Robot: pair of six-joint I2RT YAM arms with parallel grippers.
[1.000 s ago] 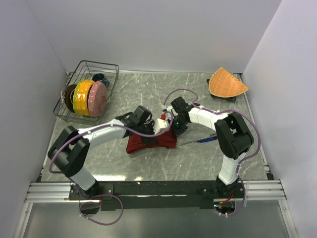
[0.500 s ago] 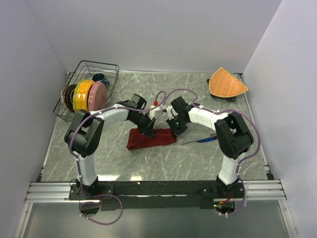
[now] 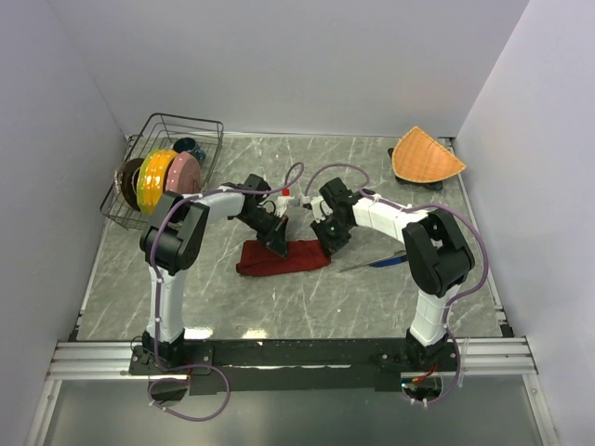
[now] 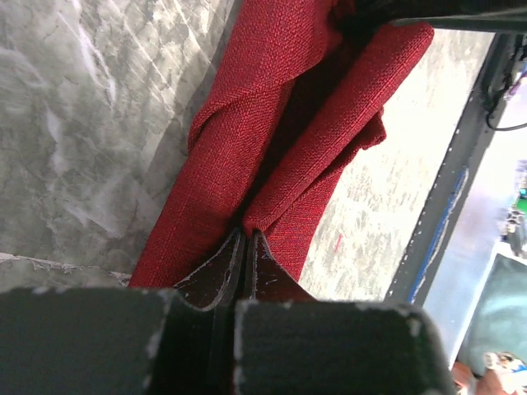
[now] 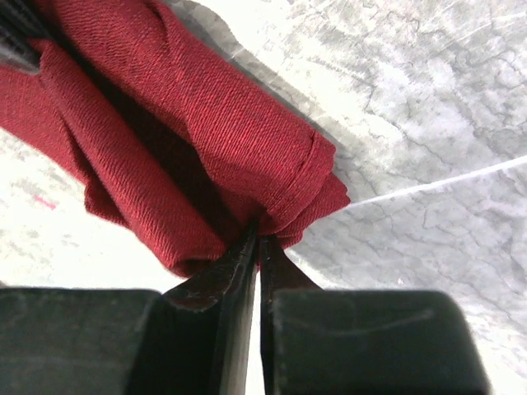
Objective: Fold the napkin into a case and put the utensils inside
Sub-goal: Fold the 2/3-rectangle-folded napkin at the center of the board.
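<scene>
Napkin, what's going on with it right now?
Both arms are working the dark red napkin, which lies on the table folded into a long strip. The left claw is shut on a fold; the right claw sits at the strip's right end, jaws almost together, grip unclear. The fork and blue knife lie to its right.

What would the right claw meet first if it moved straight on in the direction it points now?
The napkin: the right claw points into its folded end, and its tips look to be at the cloth, so contact would come at once. Beyond the fold lies only the table.
</scene>
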